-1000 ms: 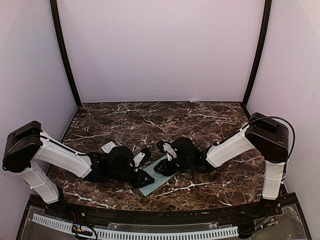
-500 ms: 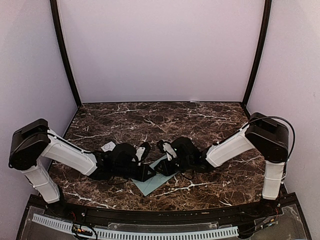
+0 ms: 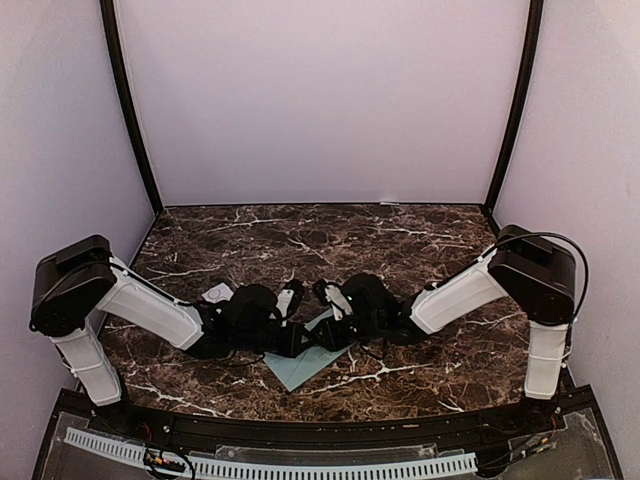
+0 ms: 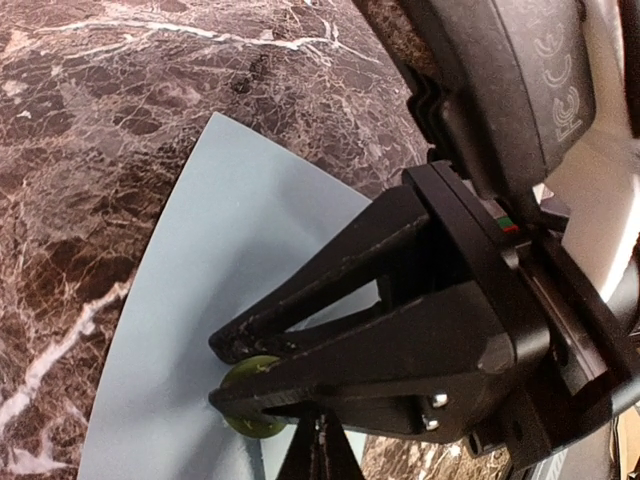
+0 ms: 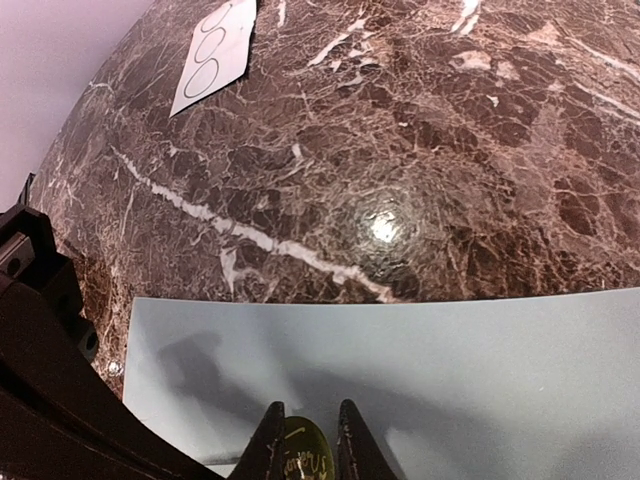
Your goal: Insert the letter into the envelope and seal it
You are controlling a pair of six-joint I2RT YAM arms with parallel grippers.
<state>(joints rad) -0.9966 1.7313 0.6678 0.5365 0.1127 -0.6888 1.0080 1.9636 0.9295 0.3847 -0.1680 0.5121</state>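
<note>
The pale blue-green envelope (image 3: 300, 368) lies flat on the marble table, mostly covered by both grippers; it also shows in the left wrist view (image 4: 230, 260) and the right wrist view (image 5: 450, 360). The flap's edge shows. The letter is not in view. My right gripper (image 3: 327, 334) (image 5: 307, 440) is partly open around a small yellow-green round sticker (image 5: 303, 452) just over the envelope's face; the sticker also shows in the left wrist view (image 4: 245, 400). My left gripper (image 3: 303, 341) (image 4: 320, 455) is shut, its tips right beside the right gripper's fingers above the envelope.
A small white strip with three circles (image 3: 216, 294) (image 5: 213, 50) lies on the table just behind the left arm. The table's near edge (image 3: 320, 415) is just below the envelope. Dark marble stretches behind the grippers to the back wall.
My left arm has moved back and slightly right, keeping its gripper beside the right gripper over the envelope. The right arm and the envelope have hardly moved.
</note>
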